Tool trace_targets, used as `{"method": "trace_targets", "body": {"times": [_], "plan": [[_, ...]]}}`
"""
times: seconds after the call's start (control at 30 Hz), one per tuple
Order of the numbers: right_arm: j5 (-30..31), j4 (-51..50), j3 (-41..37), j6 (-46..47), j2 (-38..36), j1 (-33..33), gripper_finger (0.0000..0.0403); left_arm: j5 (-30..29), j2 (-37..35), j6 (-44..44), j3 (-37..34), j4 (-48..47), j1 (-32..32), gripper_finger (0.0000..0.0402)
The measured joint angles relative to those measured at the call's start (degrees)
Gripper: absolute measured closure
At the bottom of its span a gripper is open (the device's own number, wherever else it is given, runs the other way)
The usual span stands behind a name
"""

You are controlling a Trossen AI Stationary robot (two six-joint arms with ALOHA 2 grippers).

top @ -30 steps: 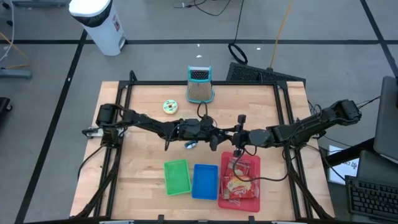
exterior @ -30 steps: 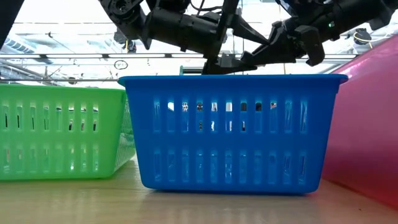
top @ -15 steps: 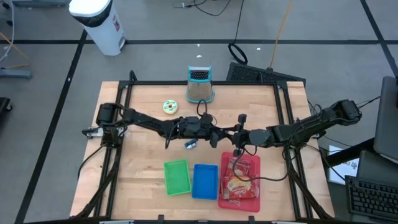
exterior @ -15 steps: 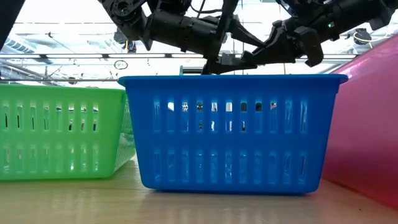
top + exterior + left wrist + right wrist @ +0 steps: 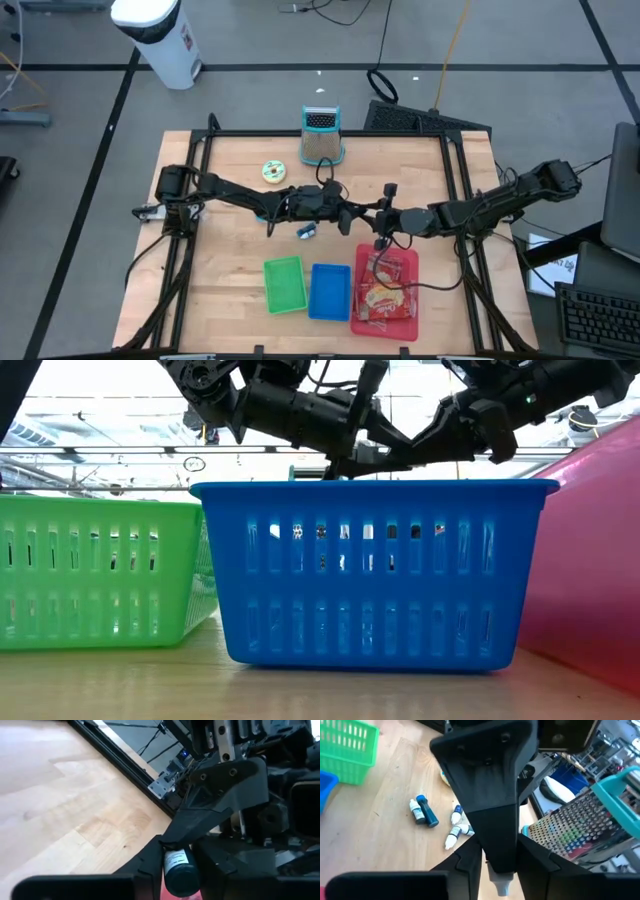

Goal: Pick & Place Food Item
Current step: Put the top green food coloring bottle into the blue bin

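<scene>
Left hand (image 5: 181, 857) grips a small cylindrical, dark bottle (image 5: 179, 870).

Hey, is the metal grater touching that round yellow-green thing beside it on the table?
Apart. The high view shows a strip of bare wood between the grater and the round yellow-green thing.

A small dark bottle (image 5: 178, 870) with a white label is seen at lower centre of the left wrist view, clasped between the left claw (image 5: 178, 852) fingers. Several small white and blue dropper bottles (image 5: 440, 820) are scattered, lying flat, on the bench (image 5: 365, 835).
</scene>
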Motion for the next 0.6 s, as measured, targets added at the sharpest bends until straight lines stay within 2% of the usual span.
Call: {"method": "trace_targets", "body": {"times": [0.13, 0.23, 0.47, 0.6], "plan": [[4.15, 0.48, 0.14, 4.9, -2.11, 1.79, 0.0283, 0.36, -1.83, 4.58, 0.23, -0.82, 0.15, 0.0333], [4.51, 0.03, 0.14, 6.03, -5.98, 3.71, 0.0267, 0.91, -3.6, 9.85, 0.31, -1.16, -0.33, 0.0331], [-1.99, -1.8, 0.14, 9.69, -14.4, 8.49, 0.0249, -0.49, -6.38, 18.56, 0.28, -1.83, -3.38, 0.0332], [-3.79, -2.78, 0.11, 10.65, -17.31, 10.98, 0.0248, 5.79, -6.86, 22.1, 0.2, -2.89, -5.01, 0.0333]]}}
